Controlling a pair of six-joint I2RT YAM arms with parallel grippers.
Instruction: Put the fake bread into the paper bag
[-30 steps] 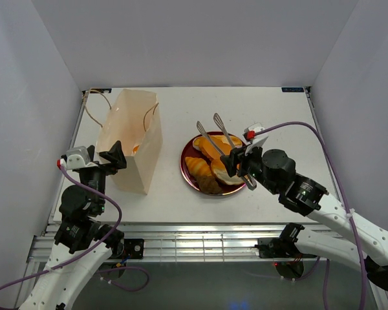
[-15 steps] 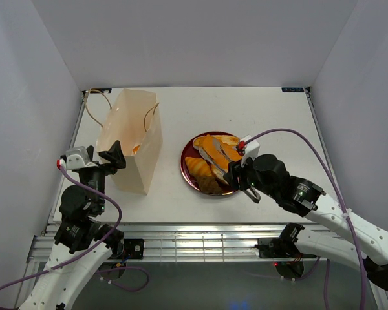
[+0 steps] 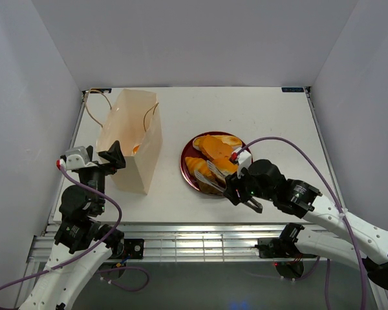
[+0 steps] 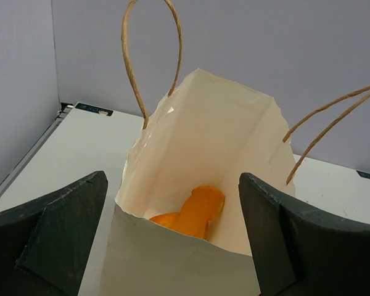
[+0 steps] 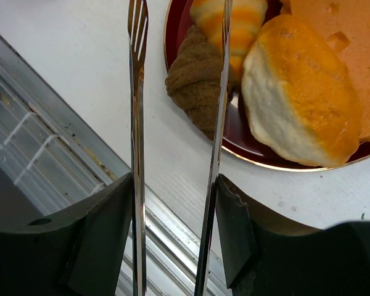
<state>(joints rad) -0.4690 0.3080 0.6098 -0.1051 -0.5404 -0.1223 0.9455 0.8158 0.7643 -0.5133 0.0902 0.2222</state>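
The cream paper bag (image 3: 130, 139) stands open at the table's left, with one orange pastry (image 4: 194, 211) lying inside it. Several fake bread pieces (image 3: 215, 155) lie on a dark red plate (image 3: 186, 161); the right wrist view shows a brown twist (image 5: 197, 80), a striped croissant (image 5: 237, 21) and a pale roll (image 5: 296, 92). My right gripper (image 3: 240, 192) is shut on thin metal tongs (image 5: 135, 123), whose open tips hang over the plate's near edge. My left gripper (image 3: 114, 157) is open and empty at the bag's near rim.
The table's metal front rail (image 5: 43, 154) runs just under the tongs. The bag's cord handles (image 4: 149, 55) stick up above its mouth. White walls enclose the table on three sides.
My right arm has swung the tongs from over the far side of the plate back and down, so they now point at the plate's near edge. The left arm has not moved.
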